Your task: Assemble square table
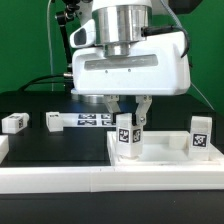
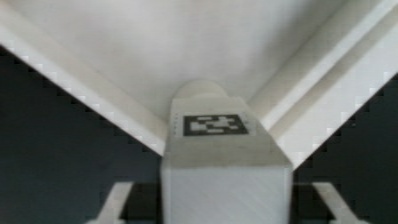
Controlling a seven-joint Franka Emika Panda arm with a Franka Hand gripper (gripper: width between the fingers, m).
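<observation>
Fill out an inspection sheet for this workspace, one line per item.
Surface: black table, matte and dark.
Job's things: square tabletop lies flat near the front. The first leg is upright over it, beneath the claw. The second leg is upright at the exterior view's right. The third leg and fourth leg rest on the table at the left.
Clutter: marker board behind; long white rail along the front.
Claw: claw straddles the first leg's top; it is clamped.
Cables: black cable behind, at the left.
Surroundings: green backdrop.
</observation>
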